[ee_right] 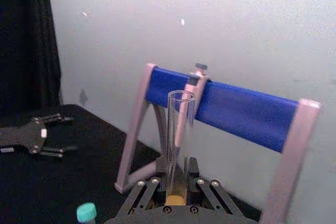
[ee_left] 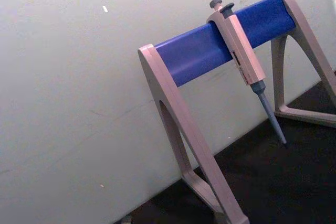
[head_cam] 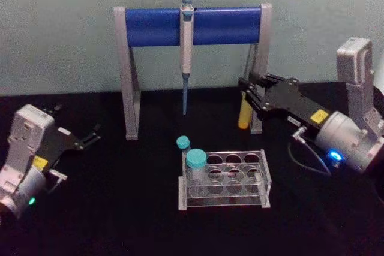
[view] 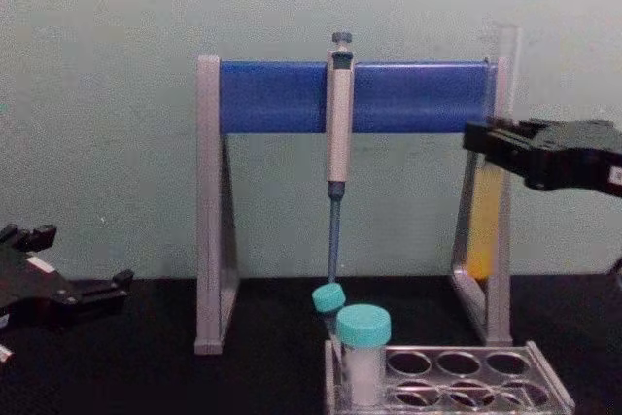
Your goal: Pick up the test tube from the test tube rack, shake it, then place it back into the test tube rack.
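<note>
Tube is out of the rack and up in the air. The right gripper [head_cam: 247,97] is clamped on the test tube [head_cam: 243,116] at about mid-height, just above the yellow liquid. The tube is held upright, likely so nothing runs out of its open top. In the head view it sits at about 12 to 1 o'clock from the test tube rack [head_cam: 225,200], close by the right leg of the pipette stand [head_cam: 156,26]. Whether tube and leg touch cannot be told. This is probably the shake step, with the tube held beyond the rack to keep clear of the two teal-capped vials [head_cam: 196,161] at the rack's 9 o'clock end. The stand leg looks like the thing to avoid when shaking. The left gripper [head_cam: 90,136] is parked on the table at 9 o'clock from the rack, fingers apart, holding nothing. The pipette [head_cam: 186,46] hangs from the stand bar at 12 o'clock
</note>
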{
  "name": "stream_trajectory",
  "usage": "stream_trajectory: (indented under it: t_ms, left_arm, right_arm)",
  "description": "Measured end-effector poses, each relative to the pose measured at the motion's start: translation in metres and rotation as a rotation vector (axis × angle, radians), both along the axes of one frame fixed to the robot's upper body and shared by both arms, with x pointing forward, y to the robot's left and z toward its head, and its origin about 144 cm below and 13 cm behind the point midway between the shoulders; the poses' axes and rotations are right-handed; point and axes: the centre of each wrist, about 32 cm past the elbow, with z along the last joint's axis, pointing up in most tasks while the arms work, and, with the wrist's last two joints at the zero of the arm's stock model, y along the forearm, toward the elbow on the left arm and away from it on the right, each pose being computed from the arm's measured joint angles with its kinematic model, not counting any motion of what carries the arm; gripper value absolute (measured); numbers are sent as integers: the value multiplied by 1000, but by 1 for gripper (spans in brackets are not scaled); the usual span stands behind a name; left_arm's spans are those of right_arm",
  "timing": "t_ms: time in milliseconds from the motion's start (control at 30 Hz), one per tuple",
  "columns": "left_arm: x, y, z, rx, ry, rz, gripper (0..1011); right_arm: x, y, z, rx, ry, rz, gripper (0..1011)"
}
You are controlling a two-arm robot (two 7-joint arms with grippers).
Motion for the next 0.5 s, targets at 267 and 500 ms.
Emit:
stream_trajectory:
  t_ms: [267,500]
  left_arm:
    - [0,0,0,0,0,0,1010]
    - [0,0,0,0,0,0,1010]
  right_arm:
    - [-24,-10,-1,-20,51,-19,229]
    - [-38,-2,-8,13,109,78,229]
